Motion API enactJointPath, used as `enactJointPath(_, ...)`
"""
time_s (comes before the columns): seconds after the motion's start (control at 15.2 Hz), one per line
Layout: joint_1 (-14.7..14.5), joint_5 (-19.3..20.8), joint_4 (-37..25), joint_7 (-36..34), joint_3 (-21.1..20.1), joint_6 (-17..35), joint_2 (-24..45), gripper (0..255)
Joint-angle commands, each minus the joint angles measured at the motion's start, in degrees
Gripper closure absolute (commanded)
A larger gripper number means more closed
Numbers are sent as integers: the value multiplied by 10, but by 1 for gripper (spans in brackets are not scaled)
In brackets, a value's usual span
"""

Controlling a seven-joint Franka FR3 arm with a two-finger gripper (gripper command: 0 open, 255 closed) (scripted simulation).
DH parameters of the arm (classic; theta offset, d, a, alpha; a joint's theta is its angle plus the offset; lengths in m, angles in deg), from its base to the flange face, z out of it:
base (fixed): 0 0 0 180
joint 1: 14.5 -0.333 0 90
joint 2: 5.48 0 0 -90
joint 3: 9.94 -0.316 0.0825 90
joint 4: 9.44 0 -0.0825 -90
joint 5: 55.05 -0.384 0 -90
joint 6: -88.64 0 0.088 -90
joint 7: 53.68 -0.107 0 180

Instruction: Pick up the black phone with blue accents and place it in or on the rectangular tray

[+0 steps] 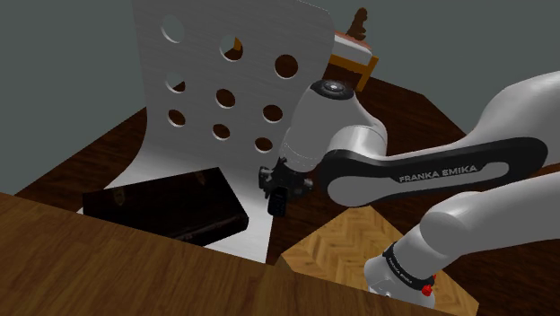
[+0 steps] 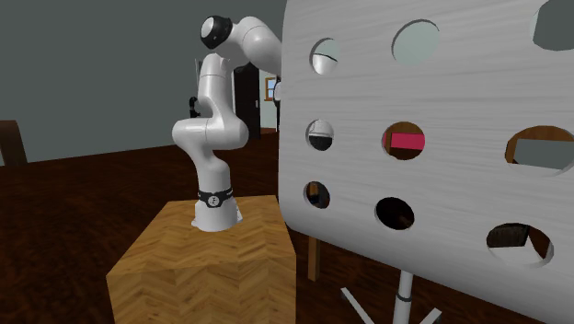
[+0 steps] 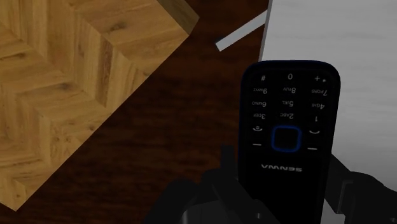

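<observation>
A black phone point(image 3: 287, 133) with a blue ring around its centre key and a blue rim is clasped between my two black fingers point(image 3: 224, 181), keypad facing the wrist camera. My gripper point(image 3: 286, 194) is shut on its lower end. In the shoulder view the gripper point(image 1: 280, 187) hangs with the phone point(image 1: 278, 203) just off the right end of a dark rectangular tray point(image 1: 166, 208). The tray lies on the white chair's seat point(image 1: 175, 166). Phone and tray are apart, with the phone a little above the seat's edge.
The white chair's tall back point(image 1: 224, 81) with round holes rises behind the tray and blocks most of the second exterior view point(image 2: 432, 138). A wooden tabletop point(image 1: 135, 269) lies in front. My herringbone wooden stand point(image 1: 336, 247) sits to the shoulder view's right, on a dark wood floor point(image 3: 159, 127).
</observation>
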Motion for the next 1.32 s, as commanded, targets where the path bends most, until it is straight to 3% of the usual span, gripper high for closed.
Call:
enactJointPath(0.0,-8,-5,-8,7,13,-21,-13,255)
enactJointPath(0.99,-33,-8,-78,36,80,-155,-78,255)
enactJointPath(1.06,-33,-8,-78,36,80,-155,-78,255)
enactJointPath(1.25,1,17,-136,-14,22,-149,-18,255)
